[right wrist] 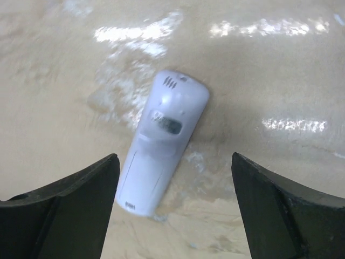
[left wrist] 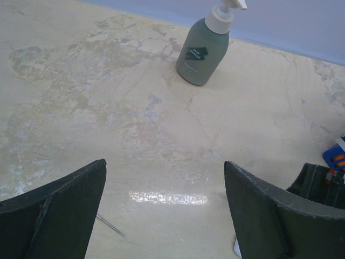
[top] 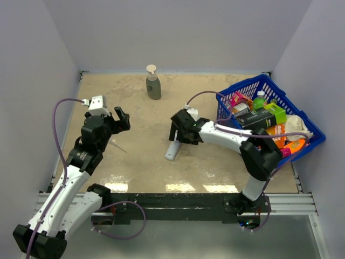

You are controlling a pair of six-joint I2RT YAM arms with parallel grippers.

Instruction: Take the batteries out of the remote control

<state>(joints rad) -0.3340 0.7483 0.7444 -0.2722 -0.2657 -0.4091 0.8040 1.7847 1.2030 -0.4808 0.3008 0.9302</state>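
Observation:
The remote control (top: 173, 149) is a slim light grey-white bar lying flat on the table near the middle. In the right wrist view it (right wrist: 161, 145) lies back side up with its cover shut, so no green shows. The batteries are hidden. My right gripper (top: 180, 134) is open and empty, hovering just over the remote's far end; in the right wrist view the gripper (right wrist: 175, 156) has the remote's near end between its jaws, closer to the left finger. My left gripper (top: 121, 118) is open and empty, raised over the left of the table (left wrist: 164, 163).
A thin grey stick (top: 119, 147) lies on the table below the left gripper, also in the left wrist view (left wrist: 110, 226). A green soap bottle (top: 153, 83) stands at the back. A blue basket (top: 253, 86) full of packets sits at the right.

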